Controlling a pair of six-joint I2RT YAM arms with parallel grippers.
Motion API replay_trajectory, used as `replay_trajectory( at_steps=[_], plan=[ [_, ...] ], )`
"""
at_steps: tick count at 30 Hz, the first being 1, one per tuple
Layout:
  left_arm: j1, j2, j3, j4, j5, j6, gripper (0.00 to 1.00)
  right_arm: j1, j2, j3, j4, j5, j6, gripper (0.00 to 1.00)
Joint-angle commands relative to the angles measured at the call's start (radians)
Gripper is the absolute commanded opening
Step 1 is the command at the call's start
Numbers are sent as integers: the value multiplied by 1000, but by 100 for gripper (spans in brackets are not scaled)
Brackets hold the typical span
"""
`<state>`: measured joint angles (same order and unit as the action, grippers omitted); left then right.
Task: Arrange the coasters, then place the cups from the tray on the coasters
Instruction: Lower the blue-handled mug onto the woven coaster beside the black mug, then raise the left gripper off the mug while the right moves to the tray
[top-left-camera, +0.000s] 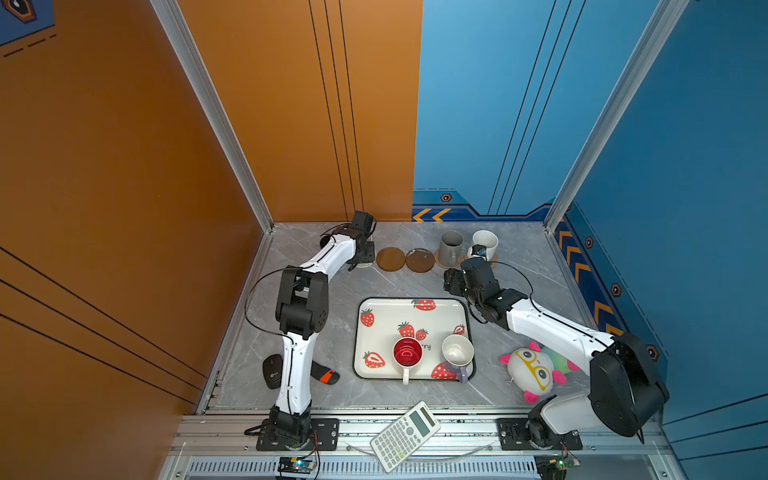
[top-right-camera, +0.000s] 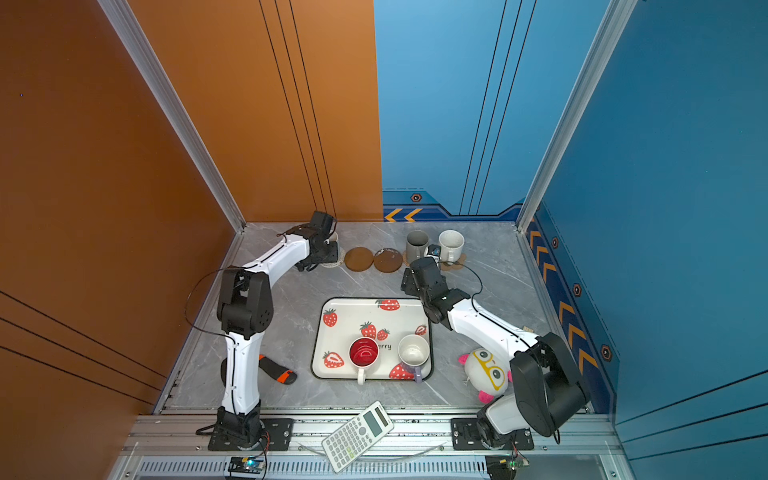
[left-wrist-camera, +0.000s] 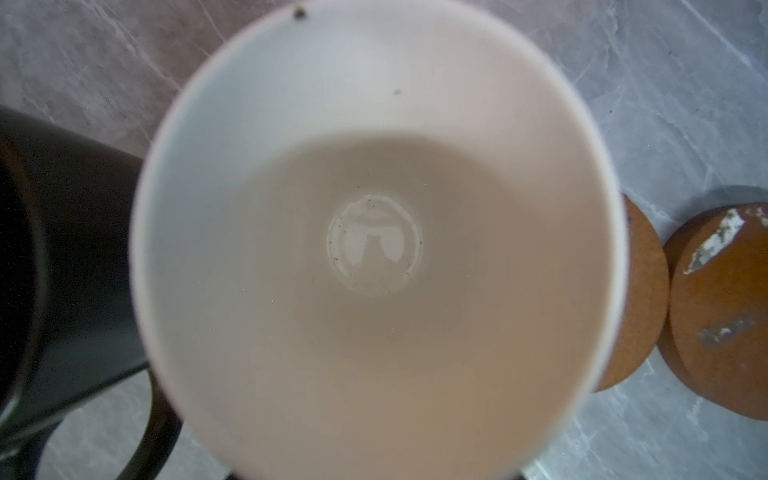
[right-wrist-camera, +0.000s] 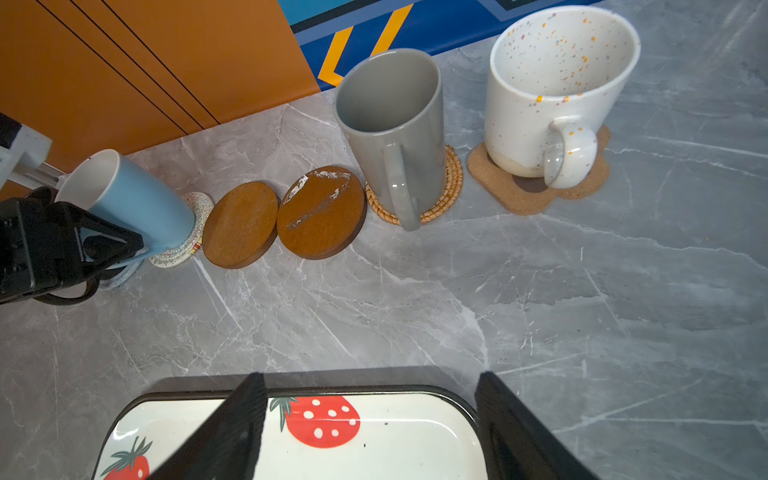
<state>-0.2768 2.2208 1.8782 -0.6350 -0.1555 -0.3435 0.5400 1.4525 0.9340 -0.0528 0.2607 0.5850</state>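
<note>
My left gripper (top-left-camera: 365, 255) is at the light blue cup (right-wrist-camera: 137, 199), which stands on a white woven coaster (right-wrist-camera: 187, 245); its fingers are hidden in the left wrist view, where a black cup (left-wrist-camera: 75, 257) stands beside it. Two brown disc coasters (right-wrist-camera: 241, 224) (right-wrist-camera: 322, 212) lie bare. The grey cup (right-wrist-camera: 395, 124) stands on a tan woven coaster (right-wrist-camera: 449, 187), and the speckled cup (right-wrist-camera: 552, 91) on a paw-shaped coaster (right-wrist-camera: 528, 195). The tray (top-left-camera: 374, 307) holds a red-inside cup (top-left-camera: 407, 353) and a lavender cup (top-left-camera: 457, 353). My right gripper (right-wrist-camera: 370, 378) hangs open and empty over the tray's far edge.
A plush toy (top-left-camera: 534, 370) lies right of the tray beside my right arm. A black mouse (top-left-camera: 272, 372) and a black-and-orange object (top-left-camera: 326, 374) lie near the left arm's base. A calculator (top-left-camera: 405, 436) rests on the front rail. Walls close in the back and both sides.
</note>
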Motion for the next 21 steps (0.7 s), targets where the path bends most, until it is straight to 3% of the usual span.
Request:
replay_trajectory(
  at_steps=[1,10,21],
  plan=[
    [-8,-32,-7,-5,-6,5,51,-5,-7,15,-31,-10,9,78],
    [-49,-203,-107,-11,-32,-2,52,-3,-35,-3,-24,-13,10,78],
    [-156,-532,-300,19,-118,3,54,14,-70,-12,-31,-8,15,78]
  ],
)
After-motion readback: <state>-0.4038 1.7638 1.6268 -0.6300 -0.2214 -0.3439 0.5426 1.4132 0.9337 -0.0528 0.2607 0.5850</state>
